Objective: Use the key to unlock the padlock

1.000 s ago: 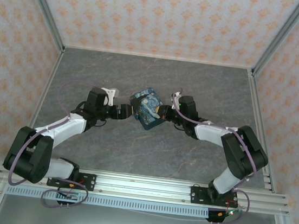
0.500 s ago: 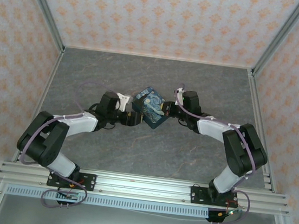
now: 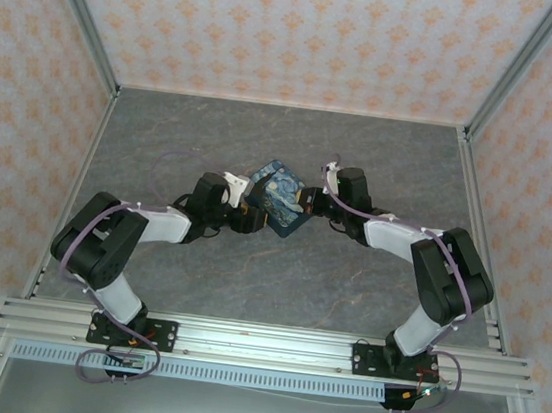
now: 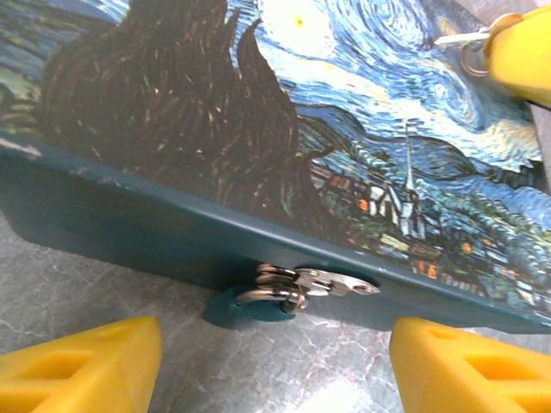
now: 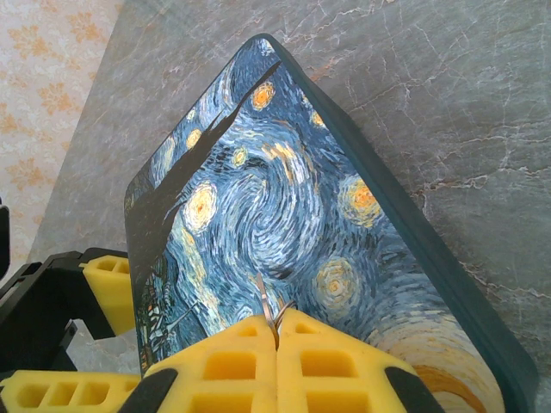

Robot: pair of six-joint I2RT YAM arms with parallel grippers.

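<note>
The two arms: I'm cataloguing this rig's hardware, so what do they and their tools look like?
Both arms, the left arm and the right arm, have bulky black joint housings joined by white links, with a lilac cable looped along each. The left tool and right tool carry blocky yellow fingers with rectangular recesses.

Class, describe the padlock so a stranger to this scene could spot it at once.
Find the starry-night box in the middle of the grey table. A silver hasp sits on its teal side wall; the padlock hangs from it, a tiny teal body below the box's edge, far smaller than the box.
</note>
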